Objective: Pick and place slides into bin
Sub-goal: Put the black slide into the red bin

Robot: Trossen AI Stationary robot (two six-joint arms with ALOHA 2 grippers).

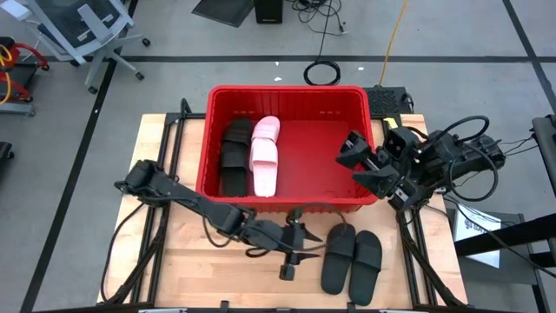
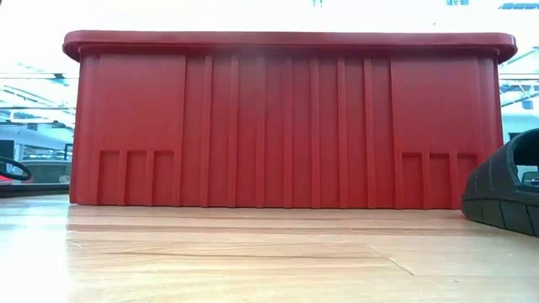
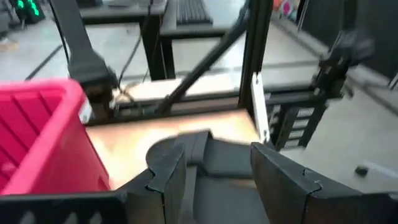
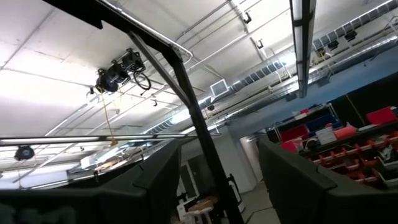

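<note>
Step in hand, by the look of it: closing in on the 2 black slides [image 1: 352,259] lying side by side on the tabletop near its front edge, right of centre, just outside the bin's front wall. Left gripper [image 1: 298,245] stretched well above the front edge, fingers spread and holding nothing, tips pointed at the nearer slide [image 3: 205,158] and still well above it. Bin [image 1: 360,100] set at the back-centre of the tabletop, already holding 1 black slide [image 1: 234,156] and 1 pale pink slide [image 1: 264,155] against its left wall. Right gripper [image 1: 363,165] raised over the bin's right rim, tilted up toward the ceiling, jaws apart and empty. Next move probably called for: slipping the left fingers around the strap or edge of the nearer slide, clamping, lifting over the front rim. In the way: that tall front wall and the 2nd slide touching the 1st. Cables and a chair on the floor beyond the table.
</note>
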